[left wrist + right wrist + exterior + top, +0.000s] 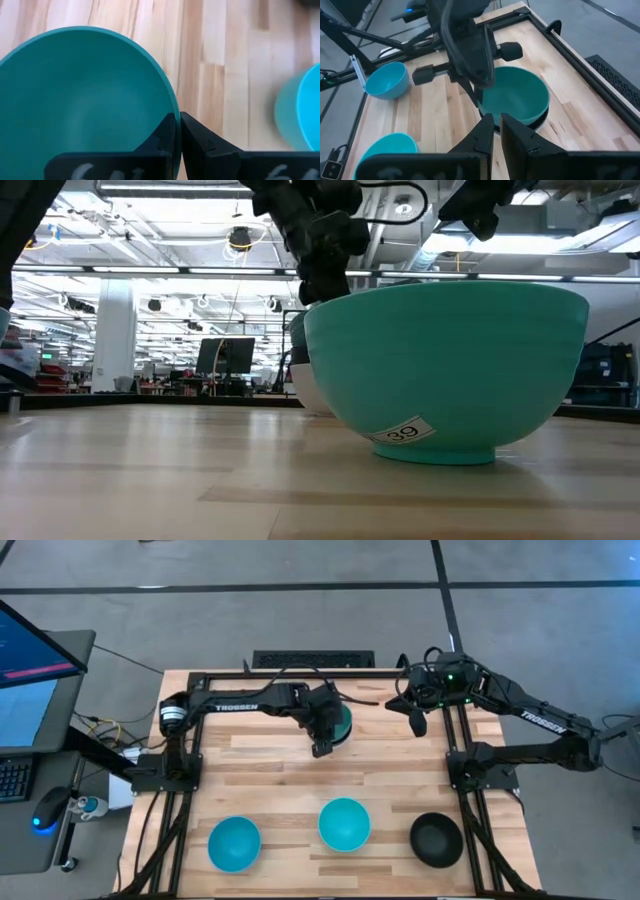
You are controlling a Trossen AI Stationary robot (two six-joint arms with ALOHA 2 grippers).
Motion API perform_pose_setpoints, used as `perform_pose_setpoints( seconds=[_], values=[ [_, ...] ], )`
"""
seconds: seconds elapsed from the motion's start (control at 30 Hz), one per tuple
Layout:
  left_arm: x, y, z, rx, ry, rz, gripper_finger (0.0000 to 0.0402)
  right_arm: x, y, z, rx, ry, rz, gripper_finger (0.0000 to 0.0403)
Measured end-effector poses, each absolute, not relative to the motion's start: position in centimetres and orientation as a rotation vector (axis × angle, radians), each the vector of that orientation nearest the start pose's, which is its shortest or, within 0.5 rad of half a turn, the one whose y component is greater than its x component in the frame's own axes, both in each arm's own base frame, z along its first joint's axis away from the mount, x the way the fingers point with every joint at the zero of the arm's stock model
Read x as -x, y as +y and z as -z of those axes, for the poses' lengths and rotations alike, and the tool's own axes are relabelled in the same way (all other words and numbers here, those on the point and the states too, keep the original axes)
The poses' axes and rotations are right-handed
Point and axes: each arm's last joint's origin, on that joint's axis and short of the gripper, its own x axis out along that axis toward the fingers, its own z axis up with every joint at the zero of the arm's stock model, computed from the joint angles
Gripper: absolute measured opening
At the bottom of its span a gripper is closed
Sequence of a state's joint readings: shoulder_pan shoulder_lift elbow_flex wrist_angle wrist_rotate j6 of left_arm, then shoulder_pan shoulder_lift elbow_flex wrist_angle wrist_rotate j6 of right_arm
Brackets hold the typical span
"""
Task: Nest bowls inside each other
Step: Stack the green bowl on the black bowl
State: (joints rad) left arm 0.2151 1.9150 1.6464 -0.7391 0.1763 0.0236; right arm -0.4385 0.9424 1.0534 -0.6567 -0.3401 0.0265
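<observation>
Wooden tabletop (pixel 400 755): left hand (pixel 322 745) pinches the dark teal bowl (pixel 342 723) by its rim over a stack. Next, probably release it, then fetch a turquoise bowl (pixel 344 824) nearer the front. Right hand (pixel 417 723), narrowly parted and empty, waits aside.

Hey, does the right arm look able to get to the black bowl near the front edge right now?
Probably yes: the black bowl sits alone on the right arm's side, nothing over it, and the right gripper holds nothing.
</observation>
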Motion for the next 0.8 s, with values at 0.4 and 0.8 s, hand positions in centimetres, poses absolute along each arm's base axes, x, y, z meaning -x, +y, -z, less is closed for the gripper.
perform_pose_setpoints(
  seconds=[0.4,0.8],
  values=[
    [-41.6,8.5,-24.9,0.178,0.973,-0.034,0.0,-17.0,-6.9,-35.5,-0.232,0.5,0.103,0.0054],
    [-43.0,8.3,-23.6,0.259,0.921,-0.005,0.0047,-17.0,-6.9,-35.5,-0.231,0.497,0.102,0.0054]
  ],
)
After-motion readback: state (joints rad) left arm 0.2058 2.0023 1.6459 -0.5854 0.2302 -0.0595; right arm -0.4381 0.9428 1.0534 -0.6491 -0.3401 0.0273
